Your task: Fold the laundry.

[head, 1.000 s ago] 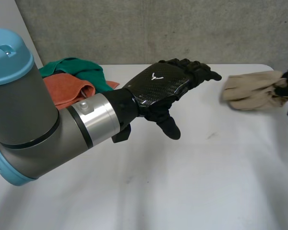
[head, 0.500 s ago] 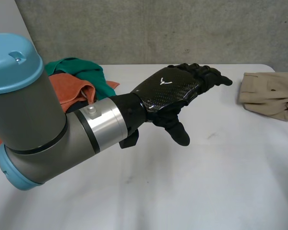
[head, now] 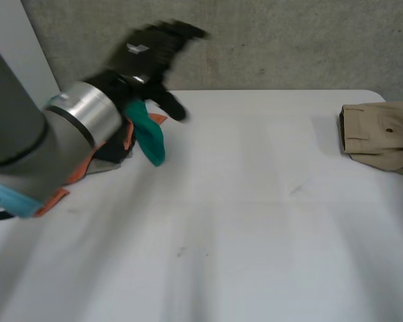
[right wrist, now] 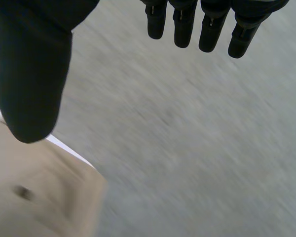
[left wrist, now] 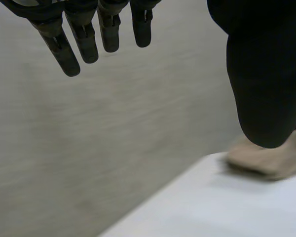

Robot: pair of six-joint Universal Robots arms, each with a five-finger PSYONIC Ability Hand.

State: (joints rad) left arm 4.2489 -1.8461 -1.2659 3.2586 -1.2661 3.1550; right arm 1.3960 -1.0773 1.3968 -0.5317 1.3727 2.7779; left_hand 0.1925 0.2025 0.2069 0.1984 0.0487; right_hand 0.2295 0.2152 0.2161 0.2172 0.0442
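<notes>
Left hand [head: 146, 55]: fingers [left wrist: 84, 42] straight, spread, holding nothing, above the green and orange cloths [head: 150, 139]. Right hand [right wrist: 32, 74]: fingers [right wrist: 209, 34] straight, apart, holding nothing. The folded beige garment [head: 379, 131] lies beside its thumb, at the right of the surface [head: 255, 201].

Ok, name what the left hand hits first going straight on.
Likely the grey wall behind the table: the left hand is raised, its straight fingers aimed at it, nothing between them. Depth is unclear.
</notes>
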